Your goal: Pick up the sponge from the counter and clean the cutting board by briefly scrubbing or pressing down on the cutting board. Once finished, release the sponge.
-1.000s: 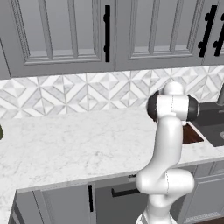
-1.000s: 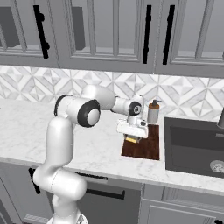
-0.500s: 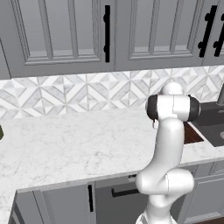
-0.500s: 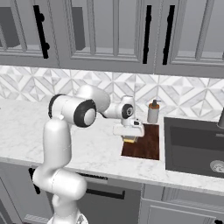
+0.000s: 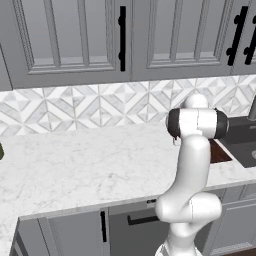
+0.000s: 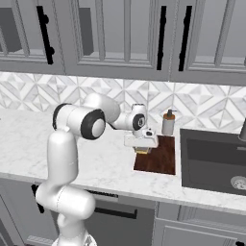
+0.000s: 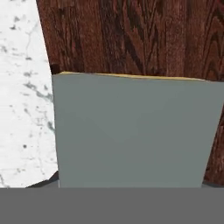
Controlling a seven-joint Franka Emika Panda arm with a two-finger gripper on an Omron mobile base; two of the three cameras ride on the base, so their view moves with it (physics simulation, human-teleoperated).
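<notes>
The gripper (image 6: 141, 148) hangs low over the left edge of the board (image 6: 158, 156), its jaws closed on the sponge (image 6: 141, 150). In the hand view the sponge (image 7: 135, 131) shows a grey face with a thin yellow edge, with the board (image 7: 127, 37) beyond it and the counter (image 7: 24, 109) beside the board. A soap bottle (image 6: 168, 124) stands just behind the board, and a dark sink (image 6: 214, 161) lies beside it.

Hand (image 6: 141, 146) with sponge (image 6: 141, 150) slid left — toward cutting board's (image 6: 161, 156) edge.
</notes>
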